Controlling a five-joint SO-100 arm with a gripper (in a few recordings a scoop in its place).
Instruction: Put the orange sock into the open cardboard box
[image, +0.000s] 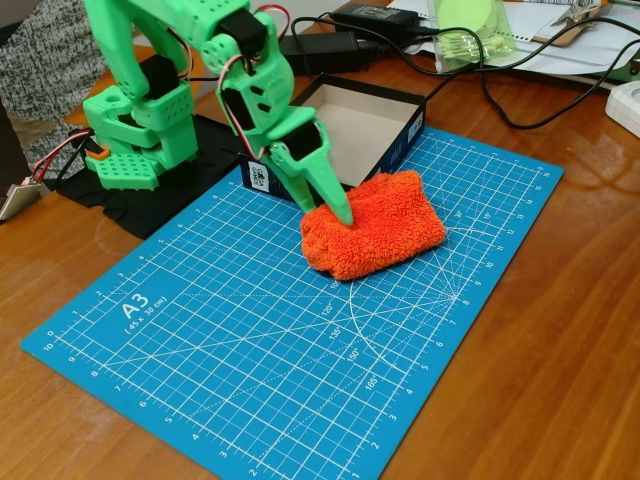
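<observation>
- The orange sock (375, 225): a bright orange, fluffy terry-cloth lump, folded into a rough rectangle with rounded corners. It lies flat on the cutting mat, outside the box, just beside the box's near wall at about 5 o'clock from it.
- The gripper (340, 210): green printed plastic, with hard, faceted surfaces and a long tapered finger (322, 180) pointing down. Its tip presses into the sock's upper left edge. Only one finger is distinct in the fixed view, but the jaws are apart, partly open.
- The open cardboard box (405, 135): a shallow rectangular tray with dark navy outer walls, white print on the near corner and a plain matte beige-grey inside. It stands at the mat's far edge, at 12 o'clock from the sock, partly behind the arm.
- The cutting mat (250, 350): a smooth blue sheet with a fine white grid, arcs and an "A3" mark, lying askew on the table.
- The table (560, 340): glossy brown wood with visible grain.
- The arm's base (135, 140): a blocky green body with perforated faces, at 10 o'clock from the sock, seated on a black cloth (160, 205).
- Black cables (470, 70) and a black adapter (320, 50) lie at 12 o'clock, beyond the box.
</observation>
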